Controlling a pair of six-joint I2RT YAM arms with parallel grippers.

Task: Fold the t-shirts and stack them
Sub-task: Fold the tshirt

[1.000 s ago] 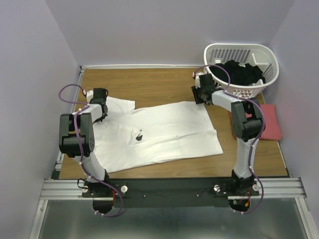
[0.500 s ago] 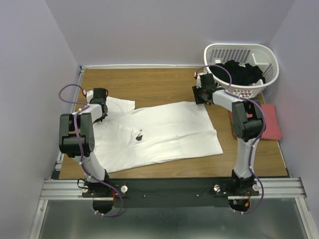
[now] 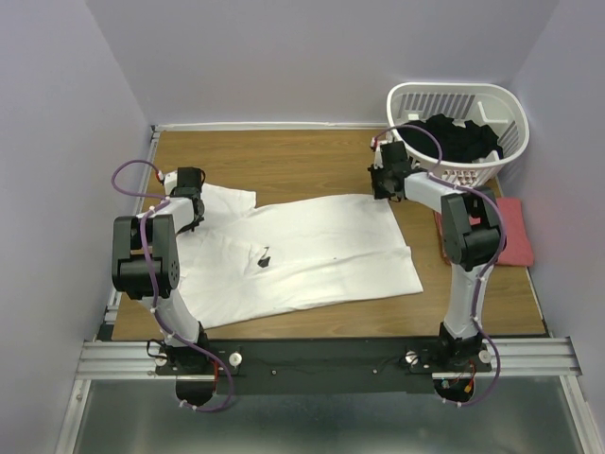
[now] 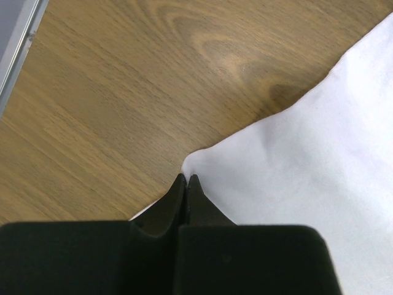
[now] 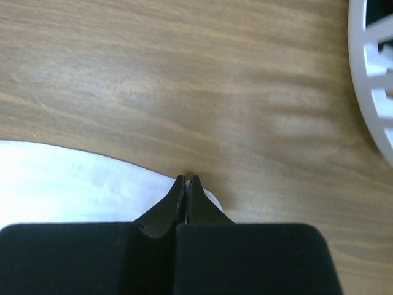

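Wood counter (image 3: 302,156), lilac walls, from above: white shirt (image 3: 312,251) lies flat, long axis left-right, a small dark mark (image 3: 263,257) mid-cloth. Salmon shirt (image 3: 515,232) lies right, beside the basket (image 3: 454,90). Left wrist: left pincer (image 4: 186,178) is closed on a white shirt corner. Right wrist: right pincer (image 5: 186,178) pinches the shirt's edge.

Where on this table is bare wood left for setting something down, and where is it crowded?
The table is bare along the far edge, between the back wall and the white t-shirt, left of the basket. A smaller patch lies near right, between that shirt and the salmon-red t-shirt, crossed by the right arm. Middle and left are covered; the basket corner is crowded.
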